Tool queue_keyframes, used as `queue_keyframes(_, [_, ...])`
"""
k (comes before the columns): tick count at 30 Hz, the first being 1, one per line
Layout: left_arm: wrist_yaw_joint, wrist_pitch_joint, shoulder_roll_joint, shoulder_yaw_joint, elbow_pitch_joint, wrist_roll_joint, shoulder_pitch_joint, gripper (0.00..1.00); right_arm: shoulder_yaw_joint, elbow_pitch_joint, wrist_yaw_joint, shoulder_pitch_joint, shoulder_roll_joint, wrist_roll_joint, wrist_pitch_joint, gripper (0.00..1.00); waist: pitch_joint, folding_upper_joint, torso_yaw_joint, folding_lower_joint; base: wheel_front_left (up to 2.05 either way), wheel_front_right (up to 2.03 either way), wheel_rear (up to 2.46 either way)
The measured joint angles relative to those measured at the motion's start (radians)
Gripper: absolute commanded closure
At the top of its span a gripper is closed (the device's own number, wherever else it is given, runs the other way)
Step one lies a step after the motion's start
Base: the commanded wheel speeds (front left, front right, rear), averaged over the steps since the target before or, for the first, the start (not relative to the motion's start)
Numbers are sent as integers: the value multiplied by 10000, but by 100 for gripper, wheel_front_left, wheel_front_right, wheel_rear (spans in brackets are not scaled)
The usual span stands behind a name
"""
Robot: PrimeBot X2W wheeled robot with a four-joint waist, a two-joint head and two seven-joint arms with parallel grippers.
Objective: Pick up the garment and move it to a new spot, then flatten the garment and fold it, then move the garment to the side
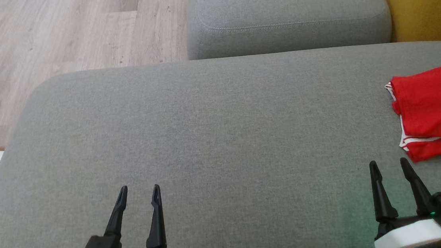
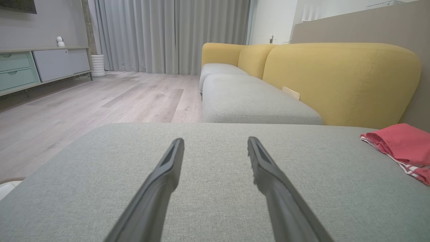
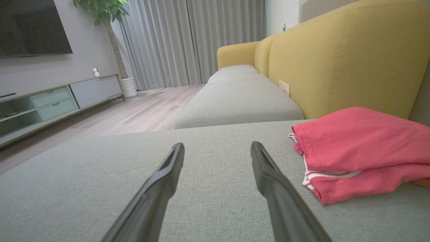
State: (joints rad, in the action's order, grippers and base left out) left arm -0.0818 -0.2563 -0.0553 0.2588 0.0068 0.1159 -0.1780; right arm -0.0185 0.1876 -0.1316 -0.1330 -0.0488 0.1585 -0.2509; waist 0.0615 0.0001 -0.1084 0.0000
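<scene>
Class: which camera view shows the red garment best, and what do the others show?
The right wrist view: the red garment is near and large, folded layers and white trim clear. The head view cuts it off at the right edge; the left wrist view shows it small and partial.

Grey cushion point(image 1: 206, 141); red garment point(image 1: 434, 109), seemingly folded

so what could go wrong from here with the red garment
1. The folded red fabric garment with white trim runs off the head view's right edge, so its far side cannot be judged.
2. It lies in loose layers; the open right gripper might pinch only the top one and undo the fold.
</scene>
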Motion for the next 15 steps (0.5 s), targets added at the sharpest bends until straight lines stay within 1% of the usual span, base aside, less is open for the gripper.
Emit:
queue_keyframes(3, [-36, 0, -2, -2, -10, -35, 0, 0, 29, 10, 0, -5, 4, 0, 0, 0, -12, 0, 19, 0, 0, 0, 0])
queue_keyframes(4, [-61, 0, -2, 4, 42, -111, -1, 100, 36, 77, 0, -5, 4, -2, 2, 100, -13, 0, 23, 0, 0, 0, 0])
queue_keyframes(8, [-61, 12, 0, 31, 612, -48, -284, 100, 79, 654, 0, -162, 8, 31, 48, 100, -22, 0, 39, 0, 0, 0, 0])
queue_keyframes(15, [23, 174, -33, -23, 660, 899, -360, 100, 56, 706, 0, -225, 8, 851, 238, 100, -59, 0, 100, 0, 0, 0, 0])
